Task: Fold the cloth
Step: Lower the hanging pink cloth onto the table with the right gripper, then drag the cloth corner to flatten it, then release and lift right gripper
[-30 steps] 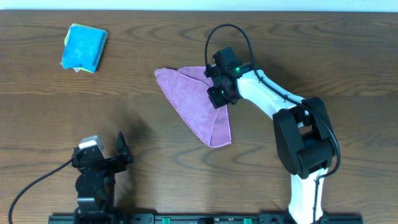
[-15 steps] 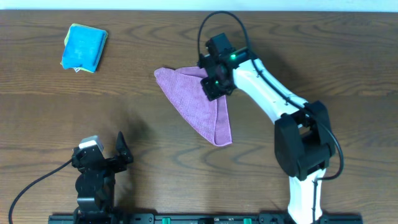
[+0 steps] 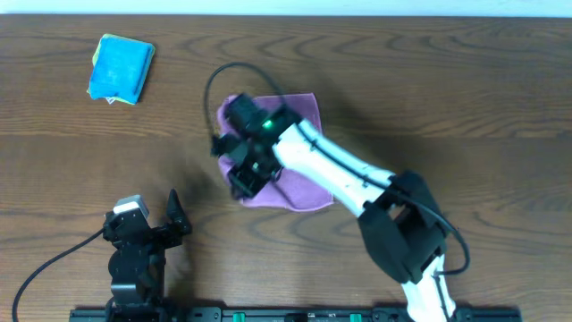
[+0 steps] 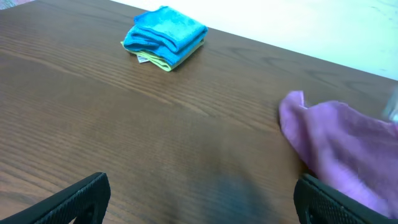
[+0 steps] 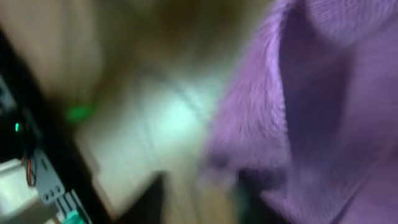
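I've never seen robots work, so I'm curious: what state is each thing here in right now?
Purple cloth: rumpled on the table, not neatly folded.
Blue cloth: folded, lying apart, untouched.
Right gripper: over the purple cloth; grip unclear, view blurred.
Left gripper: open, holding nothing.

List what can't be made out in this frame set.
- Right claw grip: overhead, the right arm covers the fingertips; the right wrist view is all blur.
- Purple cloth outline: overhead, the same arm covers its middle; the left wrist view cuts it at the right edge.
- Layers under the blue cloth: too small in both views.
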Controlling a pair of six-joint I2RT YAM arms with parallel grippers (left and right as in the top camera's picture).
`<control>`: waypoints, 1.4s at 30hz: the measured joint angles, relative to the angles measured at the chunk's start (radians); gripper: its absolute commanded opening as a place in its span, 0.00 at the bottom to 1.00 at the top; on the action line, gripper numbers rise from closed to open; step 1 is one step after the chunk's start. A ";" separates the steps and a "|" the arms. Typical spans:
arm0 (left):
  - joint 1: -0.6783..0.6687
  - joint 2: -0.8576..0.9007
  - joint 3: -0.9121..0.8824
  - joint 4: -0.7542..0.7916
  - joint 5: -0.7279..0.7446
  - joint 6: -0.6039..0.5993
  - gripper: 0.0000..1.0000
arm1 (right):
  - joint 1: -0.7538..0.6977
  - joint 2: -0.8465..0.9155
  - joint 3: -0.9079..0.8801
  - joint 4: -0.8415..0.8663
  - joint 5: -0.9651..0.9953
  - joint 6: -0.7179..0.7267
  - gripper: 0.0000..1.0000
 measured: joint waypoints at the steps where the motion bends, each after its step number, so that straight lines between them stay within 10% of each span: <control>1: 0.000 0.000 0.000 0.000 0.000 0.000 0.95 | 0.016 0.000 0.000 0.000 0.006 -0.011 0.99; 7: 0.000 0.000 0.000 0.000 0.000 0.000 0.95 | -0.009 0.000 0.000 0.014 0.099 -0.034 0.92; 9: 0.000 0.000 0.000 0.000 0.000 0.000 0.95 | -0.041 0.000 0.000 0.046 0.127 -0.024 0.68; 11: 0.000 0.000 0.000 0.000 0.000 0.000 0.95 | -0.089 0.000 0.000 0.097 0.164 0.003 0.07; 12: 0.000 0.000 0.000 0.000 0.000 0.000 0.95 | -0.113 0.000 0.001 0.124 0.182 0.017 0.02; 27: 0.000 0.000 0.000 0.000 0.000 0.000 0.95 | -0.260 0.015 0.005 0.501 0.466 0.113 0.02; 42: 0.000 0.000 0.000 0.000 0.000 0.000 0.95 | -0.262 0.182 0.006 0.532 0.544 0.117 0.02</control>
